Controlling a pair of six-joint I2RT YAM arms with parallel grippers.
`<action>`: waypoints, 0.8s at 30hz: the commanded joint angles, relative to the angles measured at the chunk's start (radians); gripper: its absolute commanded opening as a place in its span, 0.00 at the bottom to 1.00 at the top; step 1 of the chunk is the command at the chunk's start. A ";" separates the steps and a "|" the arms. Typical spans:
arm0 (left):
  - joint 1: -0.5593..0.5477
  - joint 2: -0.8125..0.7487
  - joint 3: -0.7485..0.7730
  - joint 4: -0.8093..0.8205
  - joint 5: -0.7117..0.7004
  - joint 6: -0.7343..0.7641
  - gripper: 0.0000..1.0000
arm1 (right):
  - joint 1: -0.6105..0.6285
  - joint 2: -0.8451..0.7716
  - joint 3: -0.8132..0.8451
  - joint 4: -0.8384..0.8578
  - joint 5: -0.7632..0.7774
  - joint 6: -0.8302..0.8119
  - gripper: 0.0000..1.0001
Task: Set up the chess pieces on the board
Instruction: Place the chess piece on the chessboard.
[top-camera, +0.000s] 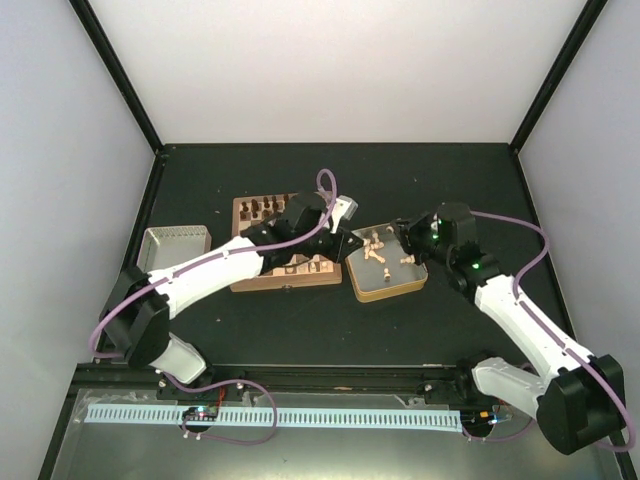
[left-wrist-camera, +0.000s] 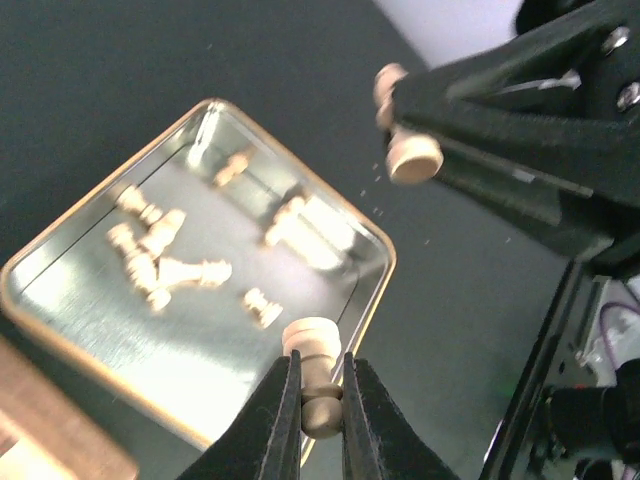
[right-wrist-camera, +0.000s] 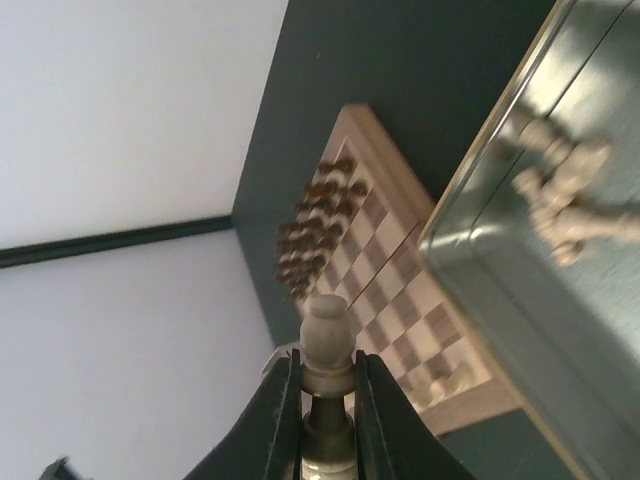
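You have the left gripper (left-wrist-camera: 322, 388) closed on a pale pawn (left-wrist-camera: 311, 345) over the tin (left-wrist-camera: 375, 285) and the right gripper (right-wrist-camera: 328, 378) closed on another pale piece (right-wrist-camera: 326, 335), each pinched at its narrow waist, probably for a sure grip, while the board (top-camera: 248, 282) waits at centre left of the overhead view.

I work in a lab test cell: white panels (top-camera: 340, 60) in black frame bars (top-camera: 118, 75) surround my black table (top-camera: 300, 330), a slotted cable duct (top-camera: 330, 417) along its near edge.
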 joint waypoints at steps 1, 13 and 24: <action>0.020 0.011 0.165 -0.413 -0.103 0.136 0.02 | 0.003 -0.043 0.034 -0.109 0.209 -0.237 0.01; 0.136 0.447 0.805 -1.112 -0.237 0.299 0.02 | 0.004 -0.051 -0.034 -0.156 0.325 -0.414 0.01; 0.142 0.633 0.905 -1.220 -0.183 0.314 0.01 | 0.002 -0.033 -0.040 -0.147 0.337 -0.441 0.01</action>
